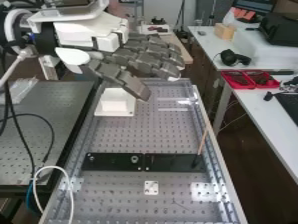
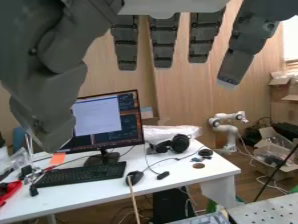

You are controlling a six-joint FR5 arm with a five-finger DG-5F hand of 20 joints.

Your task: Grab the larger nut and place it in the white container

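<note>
The fingers (image 1: pixel 142 61) were wide, holding nothing, with the white container (image 1: pixel 116 106) at their seven o'clock on the counter (image 1: pixel 166 135). The larger nut was probably inside, so the placing looked done (the bearing (image 1: pixel 134 159) stood on the black bar (image 1: pixel 173 163)), leaving only a retreat.

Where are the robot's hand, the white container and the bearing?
Hand (image 1: pixel 145 61): high view, on a finger.
White container (image 1: pixel 118 104): high view, on its near wall.
Bearing (image 1: pixel 134 159): high view, on its round top.
</note>
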